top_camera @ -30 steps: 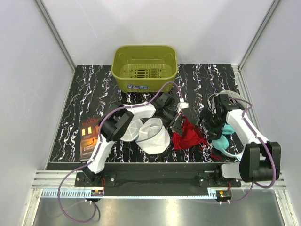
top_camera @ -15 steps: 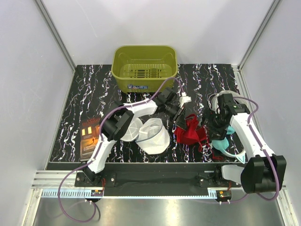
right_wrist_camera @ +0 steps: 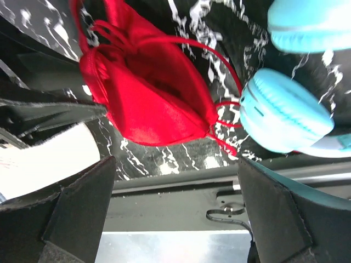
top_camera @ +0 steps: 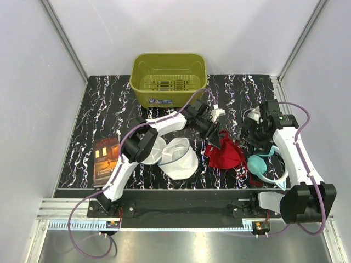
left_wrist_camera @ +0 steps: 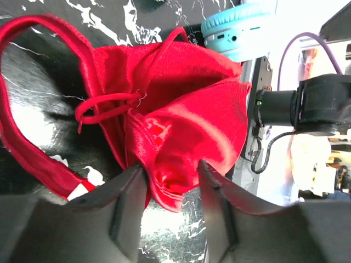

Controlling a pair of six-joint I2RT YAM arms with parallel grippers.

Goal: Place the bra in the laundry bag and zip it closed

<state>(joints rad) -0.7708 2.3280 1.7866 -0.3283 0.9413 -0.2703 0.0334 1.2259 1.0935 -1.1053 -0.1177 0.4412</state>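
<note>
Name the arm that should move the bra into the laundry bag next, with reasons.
Left. The left gripper is opening at the bra, and the laundry bag lies right beside that arm. The right gripper hangs open and empty beyond the bra, farther from the bag.

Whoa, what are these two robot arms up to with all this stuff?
The left gripper is opening at a small bright red fabric bra, just right of a white round mesh laundry bag that lies on the black marbled table and looks unzipped. The right gripper hangs open close by, holding nothing, near teal headphones. The bra is not in the bag yet.
</note>
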